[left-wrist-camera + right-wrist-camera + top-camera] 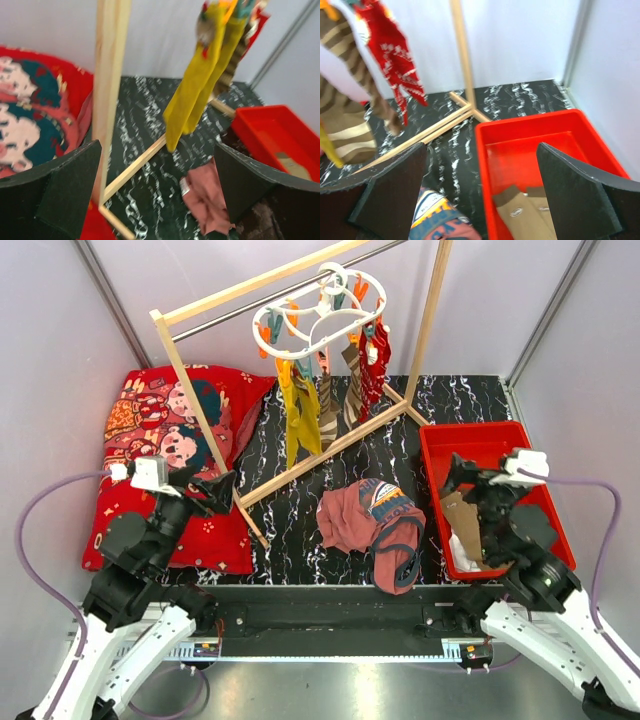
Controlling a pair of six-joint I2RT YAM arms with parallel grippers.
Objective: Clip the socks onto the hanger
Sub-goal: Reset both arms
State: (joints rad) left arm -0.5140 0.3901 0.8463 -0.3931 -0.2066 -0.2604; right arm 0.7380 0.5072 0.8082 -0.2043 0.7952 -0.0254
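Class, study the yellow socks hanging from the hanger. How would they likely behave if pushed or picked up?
Probably floppy: the yellow socks hang limp and straight from the hanger. Likely light: small pegs alone carry them. A push would probably just swing them; a hard tug might pull them free.
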